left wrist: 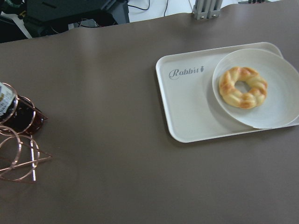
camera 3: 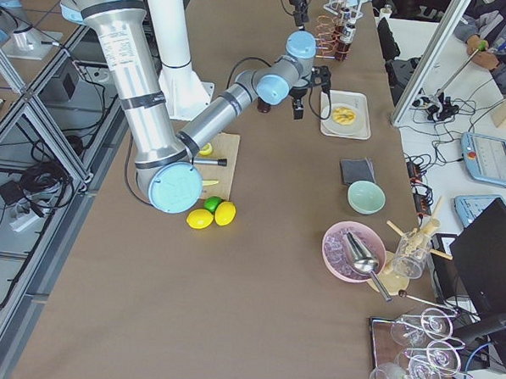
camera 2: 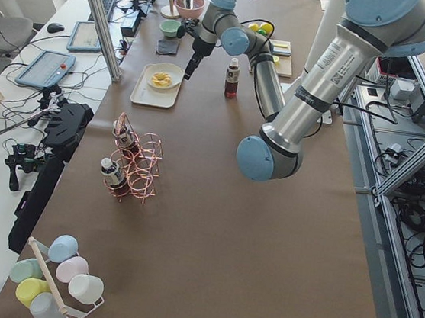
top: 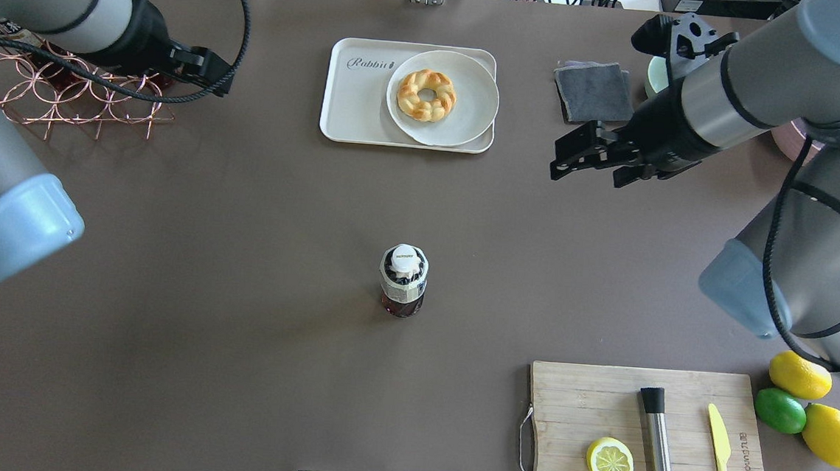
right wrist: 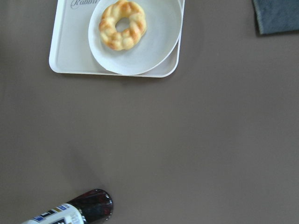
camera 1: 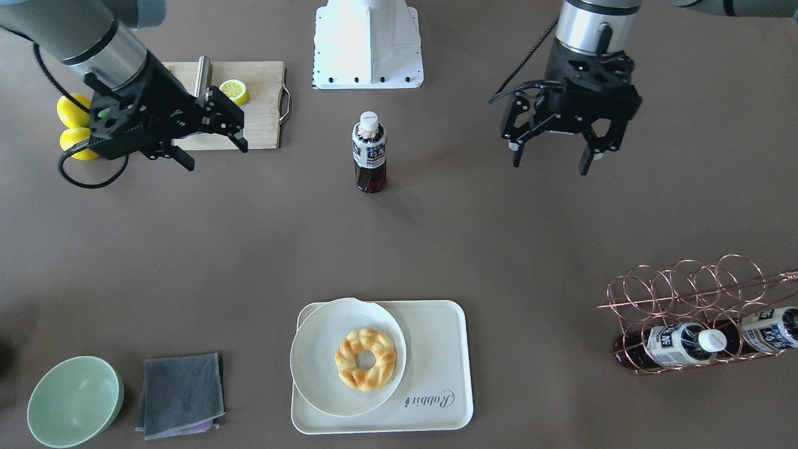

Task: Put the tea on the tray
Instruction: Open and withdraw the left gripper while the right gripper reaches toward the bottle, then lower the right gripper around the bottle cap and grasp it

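The tea [camera 1: 369, 153] is a small bottle of dark tea with a white cap. It stands upright alone at mid-table and also shows in the overhead view [top: 403, 279] and low in the right wrist view [right wrist: 74, 212]. The cream tray [camera 1: 436, 349] with "Rabbit" lettering lies at the table's far side [top: 359, 106], with a round plate and a donut [camera 1: 366, 359] on one half. My left gripper [camera 1: 552, 159] hangs open and empty to one side of the bottle. My right gripper [camera 1: 215, 156] is open and empty on the other side, above bare table.
A copper wire rack [camera 1: 686, 318] holds other tea bottles near the left arm. A wooden cutting board [top: 650, 429] carries a lemon half, a steel rod and a yellow knife, with lemons and a lime [top: 781, 410] beside it. A grey cloth [camera 1: 181, 393] and green bowl [camera 1: 75, 399] lie by the tray.
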Controlling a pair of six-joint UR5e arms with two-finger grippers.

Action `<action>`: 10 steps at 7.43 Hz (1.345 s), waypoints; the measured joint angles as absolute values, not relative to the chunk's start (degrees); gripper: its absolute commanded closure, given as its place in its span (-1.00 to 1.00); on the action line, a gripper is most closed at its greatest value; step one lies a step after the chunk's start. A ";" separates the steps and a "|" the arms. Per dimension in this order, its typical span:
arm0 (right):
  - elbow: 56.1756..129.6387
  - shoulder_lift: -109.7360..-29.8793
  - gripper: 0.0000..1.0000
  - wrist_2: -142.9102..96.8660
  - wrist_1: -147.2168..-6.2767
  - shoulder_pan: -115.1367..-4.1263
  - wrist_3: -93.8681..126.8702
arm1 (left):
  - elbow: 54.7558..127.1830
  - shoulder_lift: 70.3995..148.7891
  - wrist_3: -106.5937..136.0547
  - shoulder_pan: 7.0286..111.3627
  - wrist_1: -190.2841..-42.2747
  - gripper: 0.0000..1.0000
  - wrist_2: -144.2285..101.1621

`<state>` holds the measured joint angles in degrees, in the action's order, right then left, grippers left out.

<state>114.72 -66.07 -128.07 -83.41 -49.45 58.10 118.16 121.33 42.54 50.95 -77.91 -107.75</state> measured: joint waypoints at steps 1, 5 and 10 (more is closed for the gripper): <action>115.40 -62.43 -0.83 -124.93 -86.07 -45.19 65.19 | 116.27 119.00 35.05 56.93 -78.05 -0.93 -113.55; 114.49 -45.78 -0.74 -112.11 -107.79 -31.06 73.70 | 113.12 108.75 11.08 72.88 -78.71 -0.93 -125.40; 107.71 -41.67 -0.35 -107.38 -108.93 -27.08 71.55 | 112.98 101.46 7.51 76.16 -87.37 -0.93 -126.64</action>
<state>107.71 -41.67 -107.38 -108.93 -27.08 71.55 112.98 101.46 7.51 76.16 -87.37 -126.64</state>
